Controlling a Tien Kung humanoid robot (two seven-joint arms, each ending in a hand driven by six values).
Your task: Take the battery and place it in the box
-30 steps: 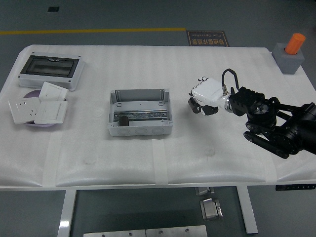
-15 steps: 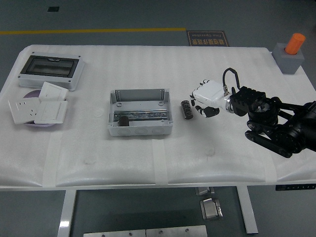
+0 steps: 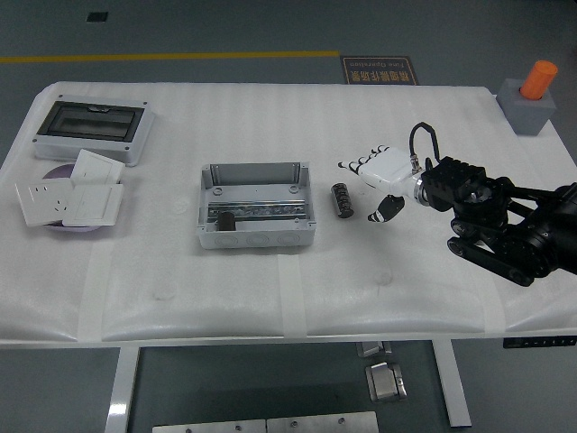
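Released, battery (image 3: 341, 200) lies lengthwise, pointing away.

A white padded table (image 3: 270, 280) stands on grey floor (image 3: 225, 27) (yellow line (image 3: 171, 57) behind).

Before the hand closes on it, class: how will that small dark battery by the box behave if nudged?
The battery looks like a short cylinder lying on its side, so it would probably roll. It is small beside the open right hand, likely light and easily knocked away. The padded table may slow it somewhat.
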